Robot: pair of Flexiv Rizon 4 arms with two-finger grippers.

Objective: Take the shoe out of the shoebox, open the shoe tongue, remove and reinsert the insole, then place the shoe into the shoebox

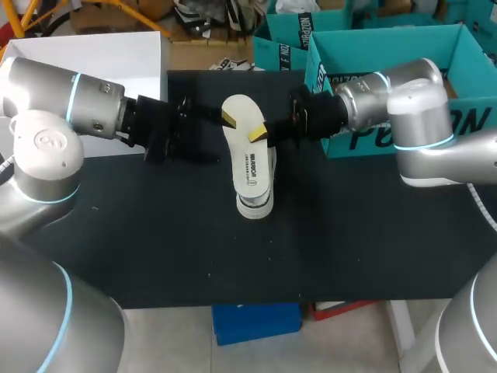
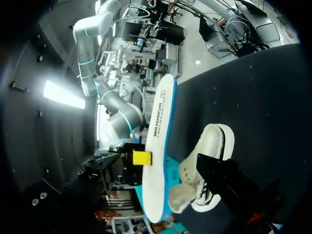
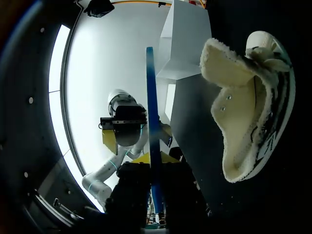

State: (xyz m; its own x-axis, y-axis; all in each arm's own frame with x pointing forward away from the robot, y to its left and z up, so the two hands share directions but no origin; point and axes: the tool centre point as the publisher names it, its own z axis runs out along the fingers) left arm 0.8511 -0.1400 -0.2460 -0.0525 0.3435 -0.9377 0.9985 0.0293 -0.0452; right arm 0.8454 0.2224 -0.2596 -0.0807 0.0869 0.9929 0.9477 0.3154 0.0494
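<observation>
— White insole [image 1: 248, 155], pinched tight in the right gripper [image 1: 244, 126], one yellow tip on each side. Hangs just above the shoe [image 1: 255, 206], down there on the black table [image 1: 155, 233].

— Could slip?

— Maybe. Thin and bendy, held at just one spot. Might flop or twist and miss the hole going back in.

— And the left gripper [image 1: 180, 134]?

— Off to the far side of the insole. Wide open. Looks like no firm hold on the shoe, so could tip or slide when pushed.
</observation>
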